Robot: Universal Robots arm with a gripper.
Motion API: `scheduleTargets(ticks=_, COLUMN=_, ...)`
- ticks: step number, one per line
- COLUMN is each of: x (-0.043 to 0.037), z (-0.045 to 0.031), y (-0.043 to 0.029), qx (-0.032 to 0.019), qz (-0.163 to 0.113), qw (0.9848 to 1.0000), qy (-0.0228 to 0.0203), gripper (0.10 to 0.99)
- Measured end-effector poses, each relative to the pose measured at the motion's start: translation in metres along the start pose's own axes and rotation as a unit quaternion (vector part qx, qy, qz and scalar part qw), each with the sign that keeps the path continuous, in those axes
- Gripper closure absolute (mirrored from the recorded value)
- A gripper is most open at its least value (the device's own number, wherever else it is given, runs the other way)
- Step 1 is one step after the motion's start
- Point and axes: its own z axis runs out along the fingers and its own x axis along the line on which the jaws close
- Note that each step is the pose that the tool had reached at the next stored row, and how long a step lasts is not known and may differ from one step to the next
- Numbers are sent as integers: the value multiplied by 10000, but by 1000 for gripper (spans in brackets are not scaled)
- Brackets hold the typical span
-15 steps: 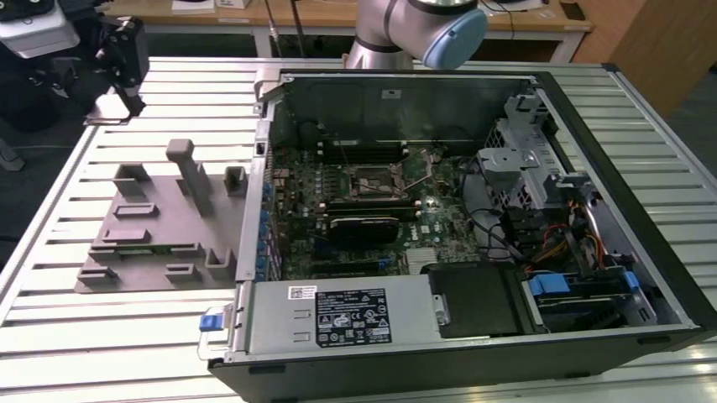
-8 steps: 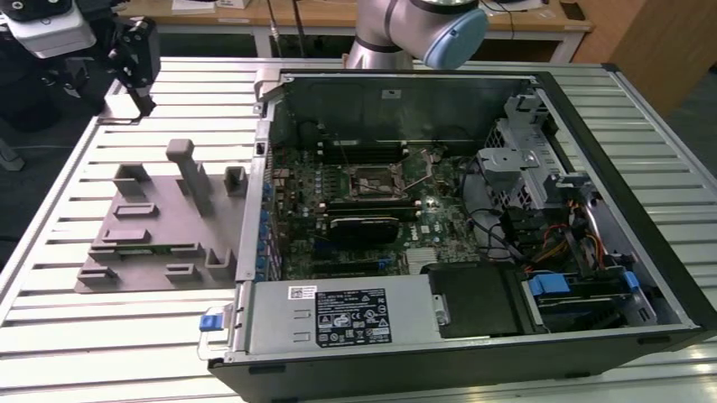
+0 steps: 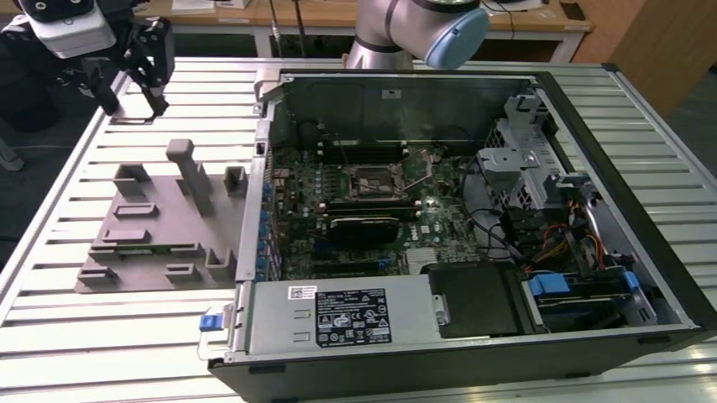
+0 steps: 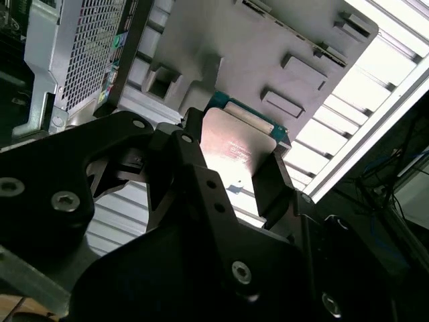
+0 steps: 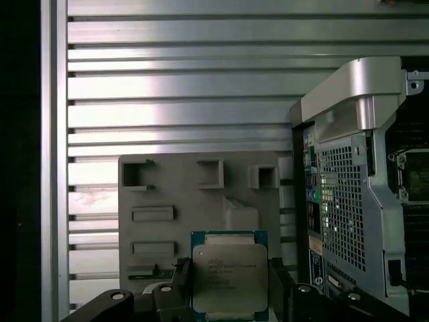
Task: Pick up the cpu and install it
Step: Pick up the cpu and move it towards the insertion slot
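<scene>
The gripper (image 3: 133, 96) hangs over the table (image 3: 67, 336) near the tray (image 3: 146, 243). Its jaws are closed partway on the cpu (image 5: 230, 275), pinching two side edges. That hold is only on thin edges, so I think the chip could slip or tip, then drop, or bend pins in the socket (image 3: 374, 180). It lies flat, shiny top up, almost square, its slightly longer side along the fingers
</scene>
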Motion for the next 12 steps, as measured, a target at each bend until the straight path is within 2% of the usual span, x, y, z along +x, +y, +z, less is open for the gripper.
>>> scheduleTargets(ticks=12, x=-226, z=8, y=14, qx=0, qz=0, qw=10000, qy=0, gripper=545)
